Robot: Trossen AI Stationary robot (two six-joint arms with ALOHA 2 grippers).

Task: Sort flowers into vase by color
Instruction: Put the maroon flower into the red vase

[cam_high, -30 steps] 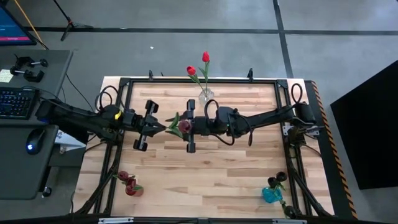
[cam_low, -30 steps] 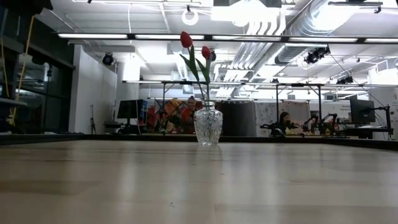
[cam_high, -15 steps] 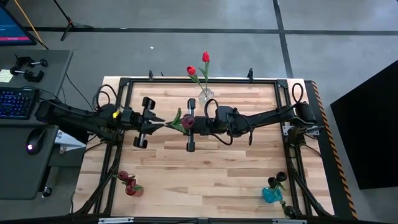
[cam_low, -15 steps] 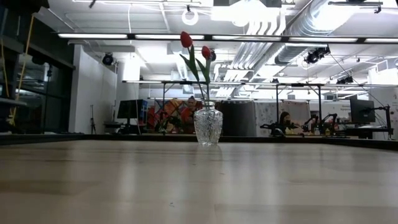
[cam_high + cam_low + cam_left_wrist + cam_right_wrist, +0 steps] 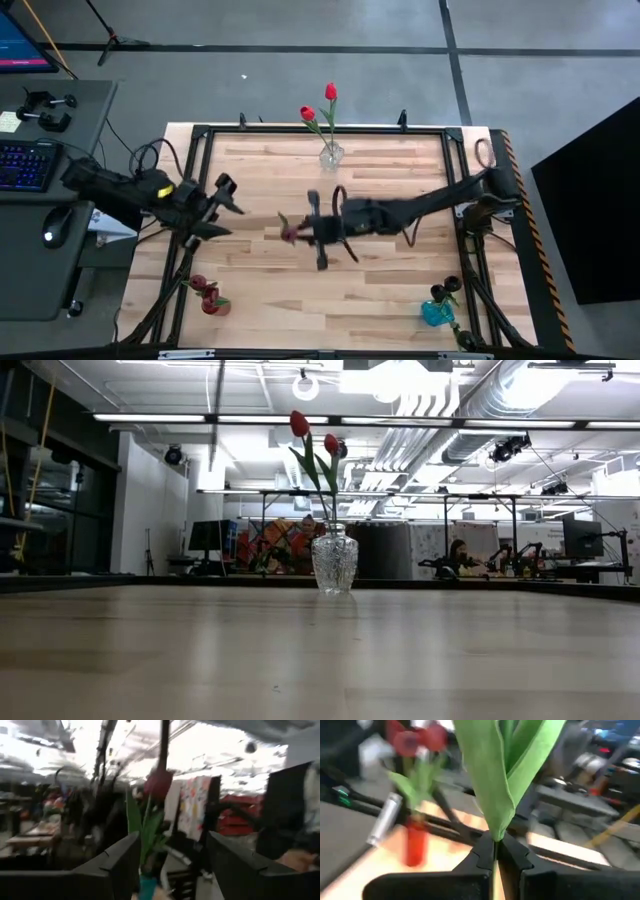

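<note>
My right gripper (image 5: pixel 303 232) is shut on a maroon flower (image 5: pixel 290 233) with broad green leaves (image 5: pixel 495 775), above the middle of the table. My left gripper (image 5: pixel 228 206) stands open near the table's left edge, its fingers (image 5: pixel 120 855) apart with nothing between them. A clear glass vase (image 5: pixel 330 155) at the far edge holds two bright red flowers (image 5: pixel 299 423) by their stems. A red vase (image 5: pixel 205 295) with dark red flowers stands at the near left. At the near right, a blue vase (image 5: pixel 437 312) holds a dark flower. My right gripper pinches the flower's thin stem (image 5: pixel 495 846) between its two fingertips, just below the leaves. The fingers lie level and come from the table's right. The leaves and head stick out past the fingertips toward the table's left, and the flower is lifted clear of the table.
A black frame (image 5: pixel 300 128) runs around the wooden table top. Bare wood lies between the three vases. A desk with a keyboard (image 5: pixel 25 165) and a mouse stands left of the table. People sit at desks in the room behind.
My left gripper has opened, let go of the maroon flower and drawn back toward the table's left edge. My right gripper has taken hold of the flower and carried it toward the near edge, clear of the table.
</note>
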